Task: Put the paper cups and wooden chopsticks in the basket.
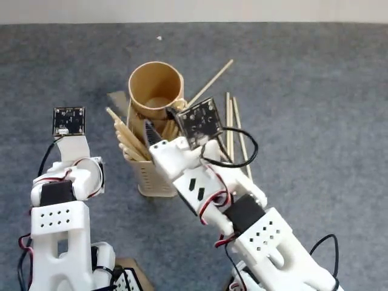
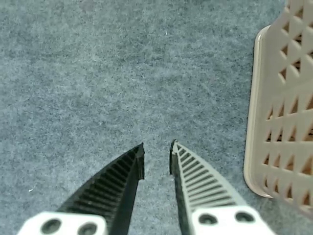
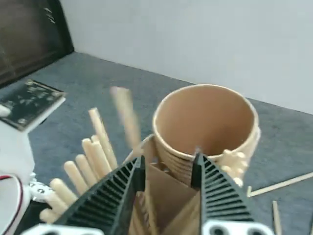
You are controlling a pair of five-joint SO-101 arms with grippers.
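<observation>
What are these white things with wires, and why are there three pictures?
They are two robot arms, each ending in a pincer called a gripper. One picture looks down from above; the other two come from small cameras on the arms' wrists. On the grey carpet stands a basket with a cup and chopsticks inside. Beside it lie loose chopsticks. The left gripper is open over bare carpet next to the basket. The right gripper is open above the basket, near the cup. Neither seems to hold anything.
</observation>
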